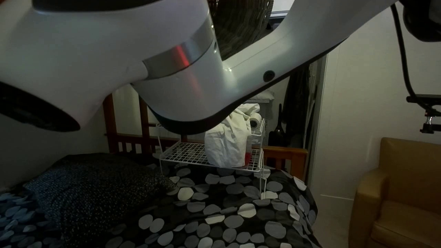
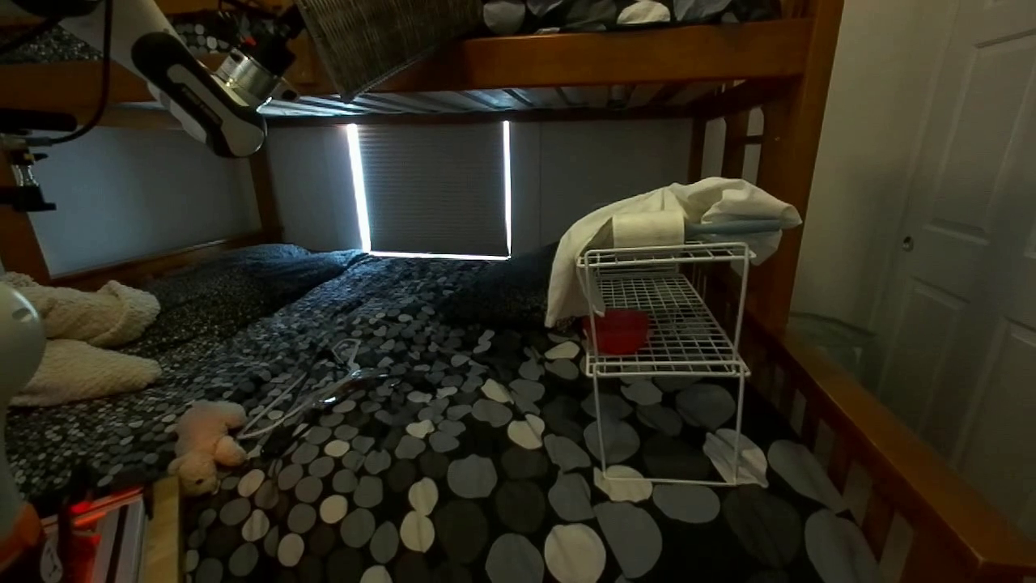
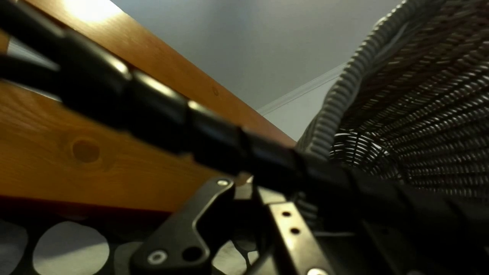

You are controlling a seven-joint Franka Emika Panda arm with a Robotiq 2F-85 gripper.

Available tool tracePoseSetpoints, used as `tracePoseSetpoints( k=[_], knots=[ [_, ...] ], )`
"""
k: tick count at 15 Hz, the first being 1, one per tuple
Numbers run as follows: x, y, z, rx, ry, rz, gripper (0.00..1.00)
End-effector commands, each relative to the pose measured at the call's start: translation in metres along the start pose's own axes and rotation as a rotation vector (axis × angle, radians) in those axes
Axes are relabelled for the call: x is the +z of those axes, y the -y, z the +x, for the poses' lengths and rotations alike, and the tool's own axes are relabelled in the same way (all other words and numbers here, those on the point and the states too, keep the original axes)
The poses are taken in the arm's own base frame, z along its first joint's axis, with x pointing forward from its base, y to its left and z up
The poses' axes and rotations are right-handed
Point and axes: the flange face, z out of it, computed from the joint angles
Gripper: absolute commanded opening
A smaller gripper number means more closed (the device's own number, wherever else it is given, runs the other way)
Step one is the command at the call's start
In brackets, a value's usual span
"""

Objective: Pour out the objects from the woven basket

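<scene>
In an exterior view, arm (image 1: 179, 82) looms close, lens facing over bedspread (image 1: 234, 222) to slatted bed end (image 1: 284, 153); in an exterior view, lens faces window blind (image 2: 433, 190). Both share wire rack (image 2: 684, 336) and bedspread. Wrist view: close in, past wooden rail (image 3: 118, 168), into woven basket (image 3: 416, 114).

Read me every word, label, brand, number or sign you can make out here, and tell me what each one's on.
No text can be read in any view.
Robot arm: pale lettering on its dark side in an exterior view, too small and blurred to read.
White patch, in that view's bottom left corner: too blurred to tell if it bears writing.
Basket and wire rack: no writing seen.
</scene>
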Motion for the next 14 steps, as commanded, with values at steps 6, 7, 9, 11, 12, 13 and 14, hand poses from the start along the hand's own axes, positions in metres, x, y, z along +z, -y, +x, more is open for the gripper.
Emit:
tracePoseSetpoints(
  k=[6,7,9,11,12,13,14],
  knots=[
    [-0.016,-0.001,0.021,-0.002,-0.026,-0.011,0.4],
    [-0.014,-0.002,0.018,0.002,-0.023,-0.007,0.4],
    [-0.009,-0.001,0.013,0.008,-0.018,0.001,0.4],
    [-0.009,-0.001,0.013,0.009,-0.018,0.0,0.4],
    [-0.009,-0.001,0.013,0.008,-0.019,0.0,0.4],
    [-0.01,-0.001,0.013,0.008,-0.019,0.0,0.4],
    [-0.01,-0.001,0.013,0.008,-0.019,0.0,0.4]
  ],
)
